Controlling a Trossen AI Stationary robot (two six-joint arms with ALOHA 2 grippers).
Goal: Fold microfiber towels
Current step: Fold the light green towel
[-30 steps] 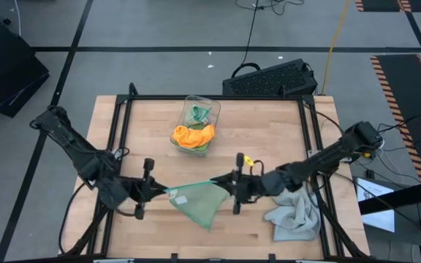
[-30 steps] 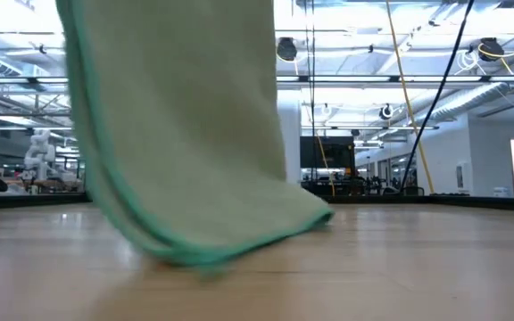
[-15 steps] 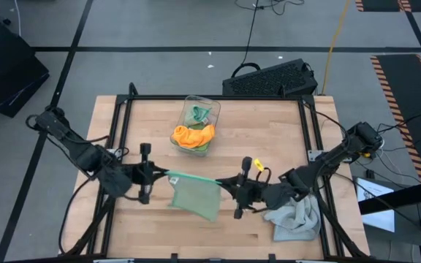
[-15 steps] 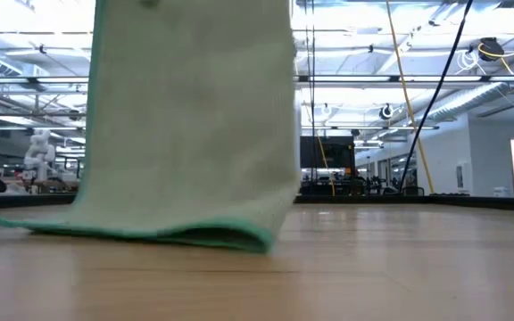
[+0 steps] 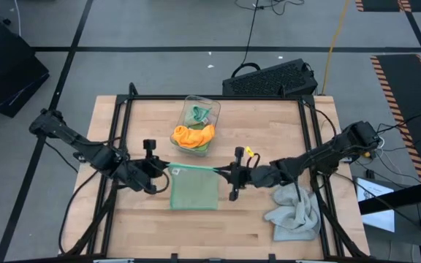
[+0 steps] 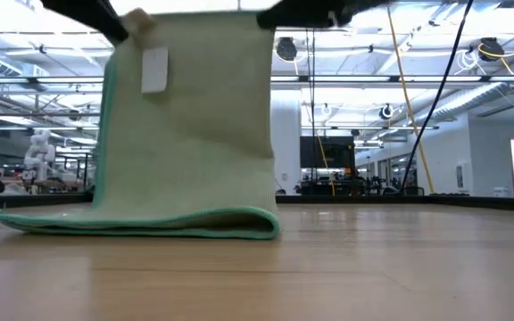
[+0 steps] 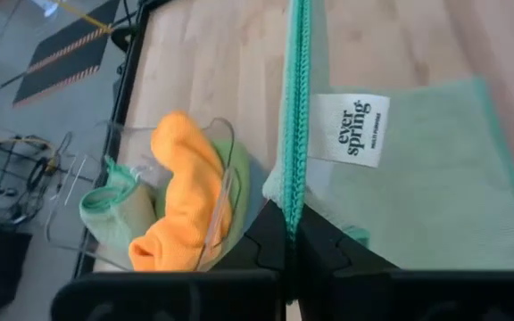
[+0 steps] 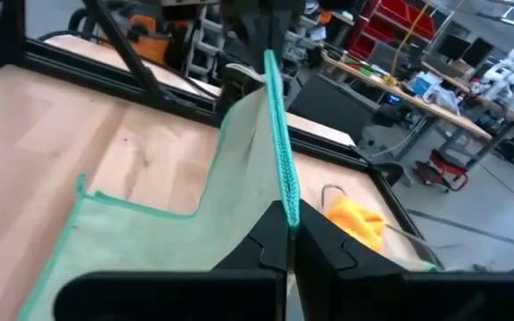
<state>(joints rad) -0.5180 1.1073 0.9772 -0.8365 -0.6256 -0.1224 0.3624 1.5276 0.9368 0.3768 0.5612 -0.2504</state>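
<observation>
A sage green microfiber towel with a white label is strung by its top edge between my two grippers. That edge is up in the air. The towel's lower part lies on the table toward the near edge. My left gripper is shut on the edge's left corner, and my right gripper is shut on its right corner. An orange towel and a green towel sit in the clear bin. A light grey towel lies crumpled at the near right. My left gripper pinches the top hem's left corner between its two fingers, close to the label. It comes from the table's left, slanting down. The hem runs straight away from the fingers. My right gripper pinches the top hem's right corner between its two fingers. It comes nearly level from the table's right. The hem runs taut to the other gripper, and the cloth hangs below it down to the table.
The clear bin stands at the far middle of the table. The grey towel lies under my right arm. A black metal frame borders the table. A black case sits on the floor beyond the far edge.
Both grippers have carried the towel toward the table's far edge and down. The towel hung askew with one corner trailing on the table. Now its top edge is level and taut, and its lower part lies spread flat on the table.
</observation>
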